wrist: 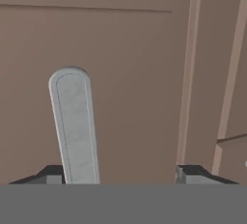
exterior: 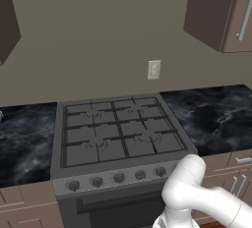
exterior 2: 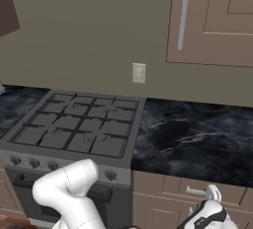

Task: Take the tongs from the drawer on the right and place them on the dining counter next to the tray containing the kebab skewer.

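1. You are at the drawer (wrist: 120, 49) right of the stove (exterior: 118, 133). Its flat wooden front is closed, so the tongs, presumably inside, are hidden.
2. Expect the drawer to be stiff and fairly light on its runners. Take it by the slim silver handle (wrist: 73, 126), which looks smooth and likely slippery.
3. Your gripper (wrist: 120, 174) is spread wide with nothing clasped. The handle rises between the fingertips (wrist: 195, 172), close to the left one; whether it touches is unclear.
4. Centre the handle before closing.
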Controlling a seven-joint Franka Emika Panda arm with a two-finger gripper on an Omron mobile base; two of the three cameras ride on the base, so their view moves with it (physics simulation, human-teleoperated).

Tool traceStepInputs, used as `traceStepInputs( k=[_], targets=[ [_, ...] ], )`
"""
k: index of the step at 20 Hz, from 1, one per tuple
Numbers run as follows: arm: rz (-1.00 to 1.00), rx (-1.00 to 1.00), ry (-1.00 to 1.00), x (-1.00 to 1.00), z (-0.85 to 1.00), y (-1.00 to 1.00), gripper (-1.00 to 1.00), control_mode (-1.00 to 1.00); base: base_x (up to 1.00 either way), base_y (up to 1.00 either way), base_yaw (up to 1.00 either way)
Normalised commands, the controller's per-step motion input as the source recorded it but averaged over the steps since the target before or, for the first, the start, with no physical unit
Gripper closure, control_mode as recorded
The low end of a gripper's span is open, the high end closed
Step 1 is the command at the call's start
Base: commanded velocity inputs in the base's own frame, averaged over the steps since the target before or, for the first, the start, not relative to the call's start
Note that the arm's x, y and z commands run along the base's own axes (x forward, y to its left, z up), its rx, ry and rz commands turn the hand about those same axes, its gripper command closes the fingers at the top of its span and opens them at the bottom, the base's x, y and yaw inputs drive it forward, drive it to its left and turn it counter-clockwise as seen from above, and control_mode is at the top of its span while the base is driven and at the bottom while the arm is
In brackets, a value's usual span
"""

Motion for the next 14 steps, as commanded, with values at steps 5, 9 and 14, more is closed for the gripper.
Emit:
traceStepInputs(
  k=[5, 9, 14],
  targets=[
    [0.00, 0.00, 0.00, 0.00, 0.00, 0.00, 1.00, -1.00, 0.00, 0.00, 0.00],
    [0.00, 0.00, 0.00, 0.00, 0.00, 0.00, 1.00, -1.00, 0.00, 0.00, 0.00],
    [0.00, 0.00, 0.00, 0.00, 0.00, 0.00, 1.00, -1.00, 0.00, 0.00, 0.00]
  ],
)
